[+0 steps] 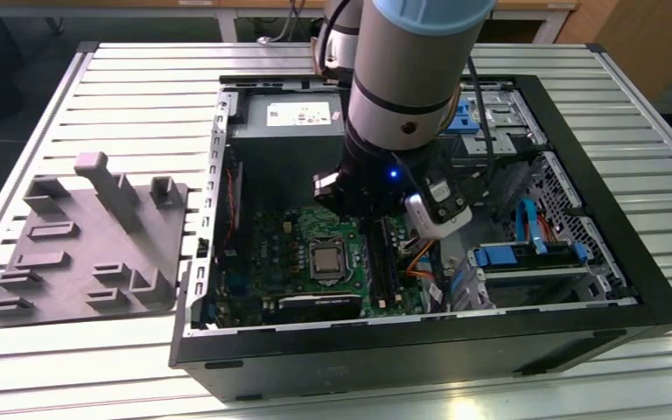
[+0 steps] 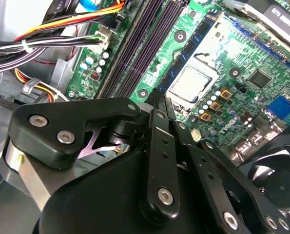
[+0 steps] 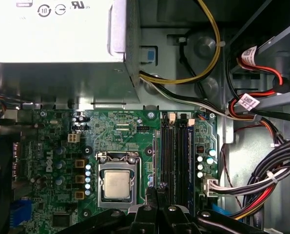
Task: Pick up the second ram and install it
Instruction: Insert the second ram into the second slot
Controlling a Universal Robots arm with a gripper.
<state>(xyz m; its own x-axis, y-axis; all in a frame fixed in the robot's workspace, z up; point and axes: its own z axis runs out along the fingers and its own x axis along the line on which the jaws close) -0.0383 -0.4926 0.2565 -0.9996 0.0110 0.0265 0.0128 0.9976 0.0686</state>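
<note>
Vertical arm (image 1: 412,79), fingers (image 3: 151,197) apparently together

**One high camera off the arm, two close ones at its wrist**

The exterior view looks down at a slant from well back, taking in the slatted desk (image 1: 137,79), the whole open computer case (image 1: 430,350) and the arm (image 1: 412,70) reaching down into the case. The first wrist view faces straight down on the motherboard (image 3: 120,131) from close above, with the power supply (image 3: 52,34) also in frame. The second wrist view sits nearer still and looks across the board at a steep slant. Both wrist views have the end effector (image 3: 154,195) (image 2: 153,100) in the foreground. All three views share the motherboard, its processor (image 1: 328,260) (image 2: 192,83) (image 3: 117,184) and the black memory slots (image 1: 385,271) (image 2: 140,44) (image 3: 176,156).
</note>
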